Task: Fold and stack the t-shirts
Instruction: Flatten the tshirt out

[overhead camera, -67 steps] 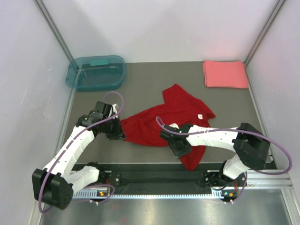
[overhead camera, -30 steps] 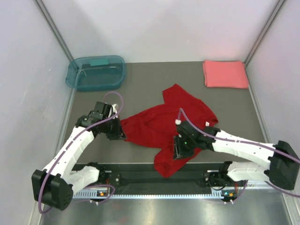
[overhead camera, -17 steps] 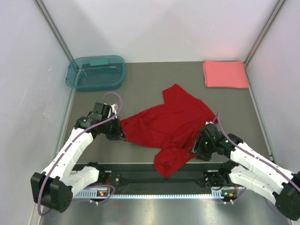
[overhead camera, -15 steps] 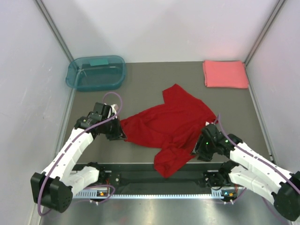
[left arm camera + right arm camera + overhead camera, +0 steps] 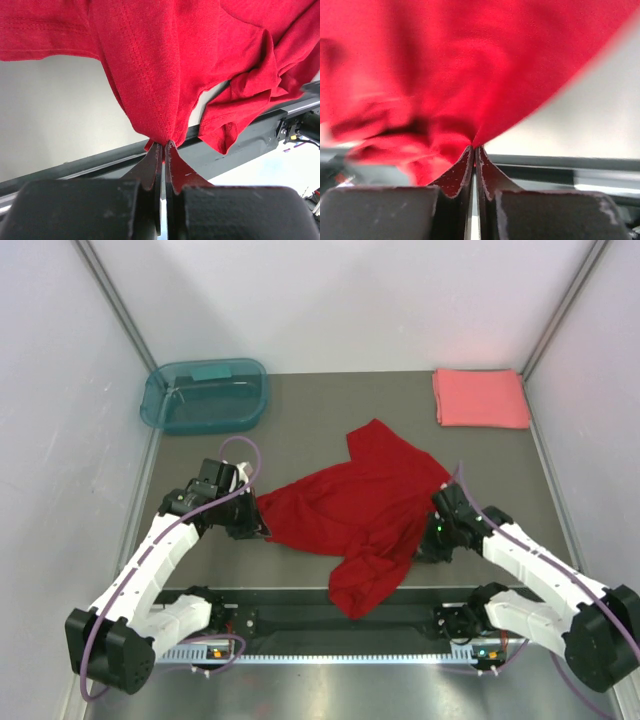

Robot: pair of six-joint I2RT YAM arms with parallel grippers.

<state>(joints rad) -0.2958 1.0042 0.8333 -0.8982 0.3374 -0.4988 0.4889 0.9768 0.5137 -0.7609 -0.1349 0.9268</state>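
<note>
A deep red t-shirt [image 5: 360, 502] lies crumpled and half spread in the middle of the table, one end hanging over the front rail. My left gripper [image 5: 257, 523] is shut on its left edge; in the left wrist view [image 5: 163, 145] the red cloth [image 5: 170, 60] bunches from the closed tips. My right gripper [image 5: 428, 543] is shut on the shirt's right edge; in the right wrist view [image 5: 474, 148] blurred red cloth [image 5: 470, 65] fans up from the tips. A coral-pink t-shirt [image 5: 480, 397] lies as a neat folded rectangle at the back right corner.
A teal translucent plastic tub [image 5: 205, 396] stands at the back left corner. A black rail [image 5: 300, 618] runs along the table's front edge between the arm bases. Grey walls close in the left, back and right sides.
My right gripper has swung from the shirt's lower middle out to its right edge. The lower part of the shirt shifted left over the rail. My left gripper has stayed in place.
</note>
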